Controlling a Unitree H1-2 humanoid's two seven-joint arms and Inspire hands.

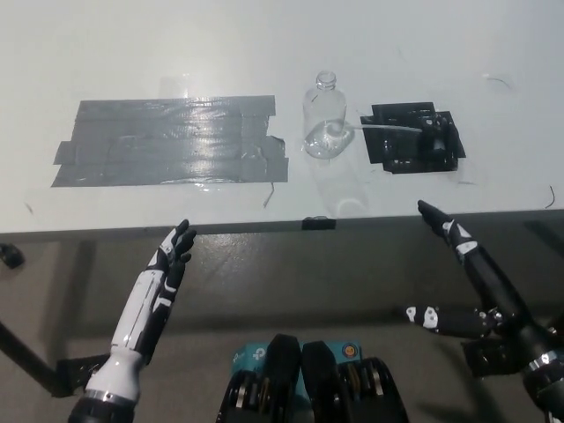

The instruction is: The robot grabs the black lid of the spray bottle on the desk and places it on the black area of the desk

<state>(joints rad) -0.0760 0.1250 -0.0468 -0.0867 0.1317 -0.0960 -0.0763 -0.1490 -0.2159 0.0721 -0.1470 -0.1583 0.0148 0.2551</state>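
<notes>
1 black lid (434, 139) with its thin tube lies on the black patch (397, 160), well ahead of the right hand (467, 291), which is empty, fingers spread, below the desk edge. Likely light, rigid, slick plastic; grab the cap body, not the tube. 1 clear bottle (327, 119) beside it, uncapped. Left hand (167, 269) rests low, released. 1 grey tape patch (167, 141).

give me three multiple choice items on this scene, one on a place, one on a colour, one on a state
1. Where does the black lid lie?
A. on the black area
B. on the grey tape patch
C. on the floor

2. What colour is the left hand?
A. red
B. white
C. green

3. How does the spray bottle stand?
A. on its side
B. upright, capped
C. upright, neck open

Answers:
1 A, the lid with its tube rests on the dark patch right of the bottle.
2 B, white with dark fingers.
3 C, the neck shows no cap.
</notes>
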